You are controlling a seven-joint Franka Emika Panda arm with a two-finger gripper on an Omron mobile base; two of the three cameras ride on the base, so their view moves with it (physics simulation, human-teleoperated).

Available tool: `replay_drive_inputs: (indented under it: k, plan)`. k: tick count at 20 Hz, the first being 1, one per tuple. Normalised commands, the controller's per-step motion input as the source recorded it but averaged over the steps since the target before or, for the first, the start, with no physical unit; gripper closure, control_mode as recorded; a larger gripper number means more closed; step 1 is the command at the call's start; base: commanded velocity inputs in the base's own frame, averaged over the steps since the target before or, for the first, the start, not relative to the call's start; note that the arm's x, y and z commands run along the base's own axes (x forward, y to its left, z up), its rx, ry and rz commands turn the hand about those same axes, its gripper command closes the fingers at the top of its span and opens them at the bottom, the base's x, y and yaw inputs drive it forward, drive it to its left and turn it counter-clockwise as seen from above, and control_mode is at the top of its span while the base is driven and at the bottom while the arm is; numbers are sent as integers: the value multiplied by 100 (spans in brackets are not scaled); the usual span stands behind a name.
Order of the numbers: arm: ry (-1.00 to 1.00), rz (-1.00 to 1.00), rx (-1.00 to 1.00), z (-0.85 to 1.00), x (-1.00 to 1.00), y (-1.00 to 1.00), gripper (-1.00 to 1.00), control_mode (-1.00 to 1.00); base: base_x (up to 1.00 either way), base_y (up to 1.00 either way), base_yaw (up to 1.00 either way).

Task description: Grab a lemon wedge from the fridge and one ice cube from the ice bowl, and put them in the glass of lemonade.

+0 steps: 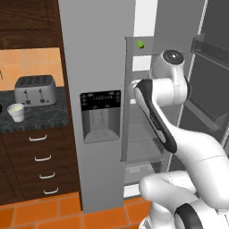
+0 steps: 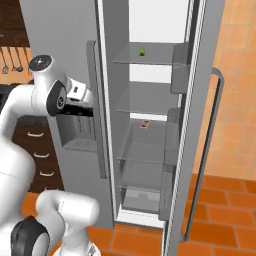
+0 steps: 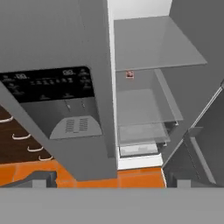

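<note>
Presently:
Gripper [image 3: 111, 177]: spread wide, holding nothing, before the fridge [image 1: 96, 53].
Fridge door: right one open.
Lemon wedge [image 2: 142, 51]: upper shelf, far inside.
Glass of lemonade [image 1: 16, 112]: left counter, near toaster [image 1: 35, 89].

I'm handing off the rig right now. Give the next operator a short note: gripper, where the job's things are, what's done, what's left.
Gripper: open, empty, in front of the fridge, looking down into its open right side.
Lemon wedge: on the top shelf inside the fridge, untouched.
Glass of lemonade: on the dark counter left of the fridge, in front of the toaster.
Ice bowl: cannot be made out from here.
Done: right fridge door is open.
Left: raise the hand to the top shelf, take the wedge, drop it in the glass; then one ice cube into the glass.
</note>
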Motion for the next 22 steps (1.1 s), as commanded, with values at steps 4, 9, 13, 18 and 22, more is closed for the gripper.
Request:
replay_drive_inputs:
  k: [4, 9, 13, 18, 22]
  plan:
    - [0, 0, 2, -1, 88, 18, -100, -100, 0, 0, 0]
    - [-3, 0, 4, -13, 90, 6, -100, -100, 0, 0, 0]
    - [-9, 0, 3, -3, 54, -34, -100, -100, 0, 0, 0]
    - [-7, 0, 1, 0, 49, 8, -100, -100, 0, 0, 0]
    - [-1, 0, 0, -1, 48, 9, -100, -100, 0, 0, 0]
